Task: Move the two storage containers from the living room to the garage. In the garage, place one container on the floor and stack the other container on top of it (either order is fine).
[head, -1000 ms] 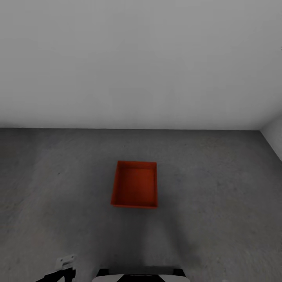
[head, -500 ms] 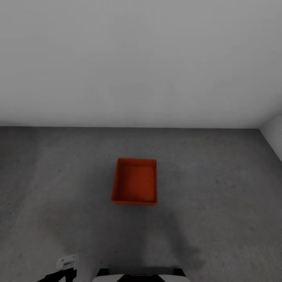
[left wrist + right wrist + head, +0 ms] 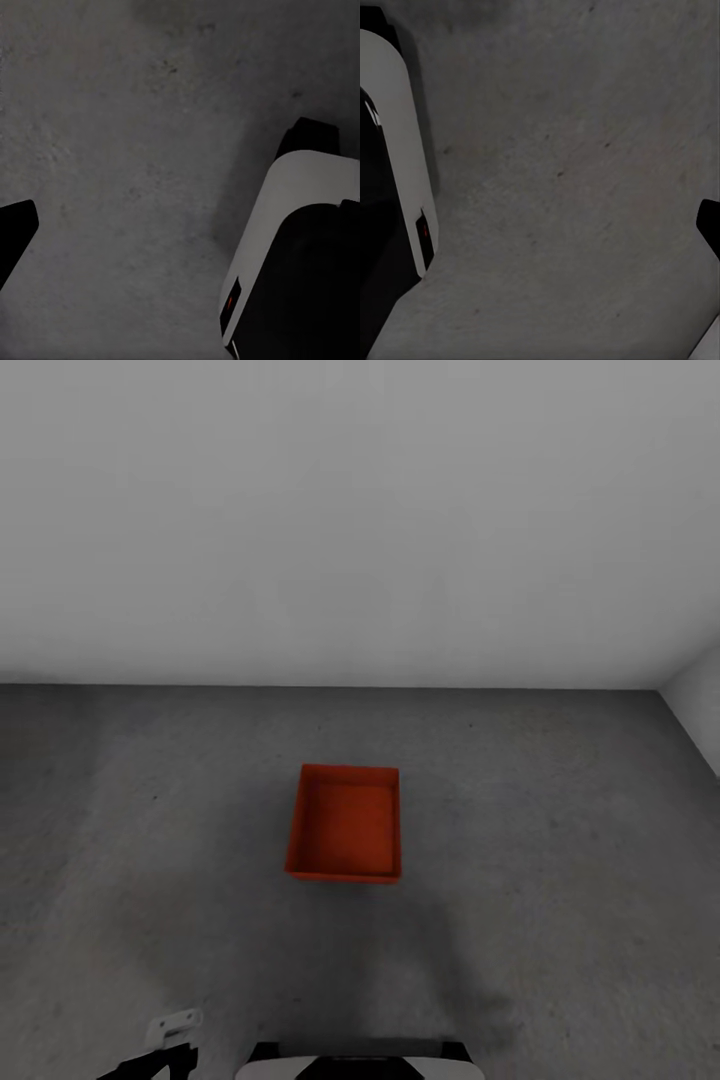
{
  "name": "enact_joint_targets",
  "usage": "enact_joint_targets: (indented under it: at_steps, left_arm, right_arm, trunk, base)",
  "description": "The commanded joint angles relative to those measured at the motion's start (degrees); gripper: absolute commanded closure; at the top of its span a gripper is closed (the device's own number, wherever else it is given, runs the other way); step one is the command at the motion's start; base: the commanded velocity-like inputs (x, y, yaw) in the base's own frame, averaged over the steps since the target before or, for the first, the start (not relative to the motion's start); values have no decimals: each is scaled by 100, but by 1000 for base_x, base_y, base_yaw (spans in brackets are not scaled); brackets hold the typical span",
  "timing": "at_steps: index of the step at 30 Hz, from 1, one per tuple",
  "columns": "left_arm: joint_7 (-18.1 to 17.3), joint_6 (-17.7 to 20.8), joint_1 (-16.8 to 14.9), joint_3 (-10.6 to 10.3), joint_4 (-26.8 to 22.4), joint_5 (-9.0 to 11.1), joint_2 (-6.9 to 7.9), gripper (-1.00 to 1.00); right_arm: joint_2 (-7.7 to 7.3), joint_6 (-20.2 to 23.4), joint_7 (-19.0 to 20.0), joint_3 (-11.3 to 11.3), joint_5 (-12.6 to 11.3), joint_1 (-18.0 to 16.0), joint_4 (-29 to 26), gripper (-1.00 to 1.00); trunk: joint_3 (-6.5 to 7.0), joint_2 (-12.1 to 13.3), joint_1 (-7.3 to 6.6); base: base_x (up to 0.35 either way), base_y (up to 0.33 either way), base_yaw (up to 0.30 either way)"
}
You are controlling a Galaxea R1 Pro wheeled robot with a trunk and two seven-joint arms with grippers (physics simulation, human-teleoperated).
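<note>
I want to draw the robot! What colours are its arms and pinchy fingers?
Only bits show. The left arm is black, with a small pale grey bracket on it. The left fingertip and right fingertip are black. The body is white and black.

Dark grey mottled concrete floor (image 3: 560,880) is stretching back to a plain grey-white wall. One red-orange open-top storage container (image 3: 345,823) is sitting flat on it, mid-floor, upright, nothing inside, well apart from the wall. The robot's white and black base (image 3: 292,247) is resting on the same concrete, casting a soft shadow forward.
</note>
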Motion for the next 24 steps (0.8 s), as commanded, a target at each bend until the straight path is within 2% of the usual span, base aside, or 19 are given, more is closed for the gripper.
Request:
enact_joint_targets:
  at_steps: [1, 20, 24]
  left_arm:
    - [13, 7, -1, -34, 0, 43, 0, -100]
    - [13, 11, -3, -30, 0, 53, 8, -100]
    - [9, 11, -2, -29, 0, 53, 12, -100]
  right_arm:
    - [2, -36, -2, 48, -57, -6, 18, -100]
    - [12, -37, 39, 50, -57, -4, 18, -100]
    - [80, -66, 43, 55, -48, 51, 15, -100]
  trunk:
    - [15, 38, -22]
    - [357, 800, -439]
    - [428, 961, -527]
  base:
    - [0, 0, 0]
    - [0, 0, 0]
    - [0, 0, 0]
